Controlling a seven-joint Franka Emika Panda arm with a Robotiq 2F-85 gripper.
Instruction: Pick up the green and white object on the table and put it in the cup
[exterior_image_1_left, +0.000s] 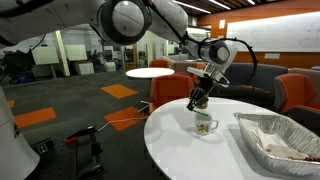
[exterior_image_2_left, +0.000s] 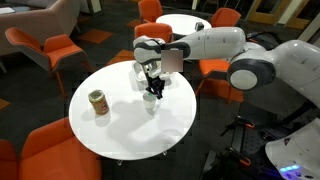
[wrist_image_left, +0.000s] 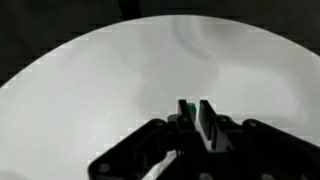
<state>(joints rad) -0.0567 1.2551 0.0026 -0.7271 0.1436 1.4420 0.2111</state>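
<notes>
Wrist view: a dark two-fingered claw (wrist_image_left: 195, 112) is seen coming in from the bottom of the picture. It is opening to let go of the green and white object (wrist_image_left: 186, 106), of which only a short green tip is shown, between the fingertips. A pale streak lower down between the fingers may be the white part, but this cannot be told for certain. Behind the claw a bare white round surface (wrist_image_left: 100, 80) is seen, and the cup is not shown in this view.

In an exterior view the arm is reached out over the surface, and the claw is hung just above the cup (exterior_image_1_left: 205, 124), a small white mug set in from the edge of the surface. A crumpled foil tray (exterior_image_1_left: 275, 140) is placed near another edge, well apart from the cup. In an exterior view from the opposite side the cup (exterior_image_2_left: 151, 104) is found directly under the claw, and a tan canister (exterior_image_2_left: 98, 102) is stood near the edge, apart from both.

The object is small but can be made out in an exterior view. Its long axis is judged to run along the fingers, pointing down toward the cup mouth. The claw is judged to be over or very nearly over the opening, so the coming move depends on that alignment being checked before the grip is fully released
</notes>
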